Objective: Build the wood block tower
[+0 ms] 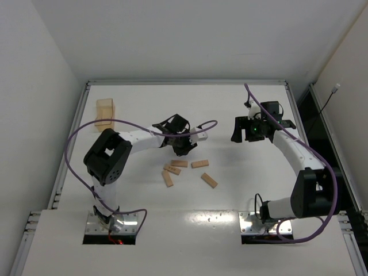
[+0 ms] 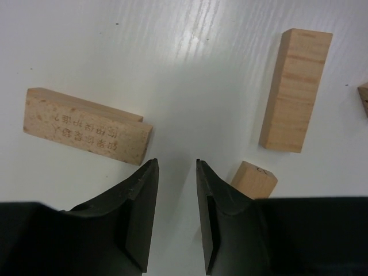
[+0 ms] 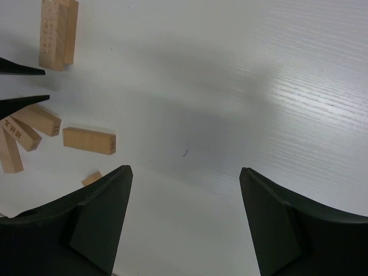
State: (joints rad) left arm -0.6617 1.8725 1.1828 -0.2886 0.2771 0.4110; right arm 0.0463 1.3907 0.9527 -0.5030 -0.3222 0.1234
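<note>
White tabletop, white walls around it. Upper left of the top view: pale wooden box, well apart from the action, ignore. Left gripper sits mid-table. In its wrist view the jaws stand a narrow gap apart with only bare table between them, nothing held. No wood block tower standing yet. Closest thing to a base, I'd say, is the bar pair: two bars pressed long side to long side, just left of the left jaw, long axis across the frame, dipping slightly to the right. Can't tell if they lie level or one sits higher. Right of the jaws: far bar, long axis nearly top to bottom, roughly square to the pair. My guess is it's the next pick, and it needs a wrist turn. Obstacle: bar stub poking out right beside the right jaw, likely nudged by any sideways move. Other loose bars scatter just below the gripper in the top view, two apparently touching. Right gripper at frame right, jaws wide, empty, over bare table, well apart from the bars. Left gripper is clearly nearer.
</note>
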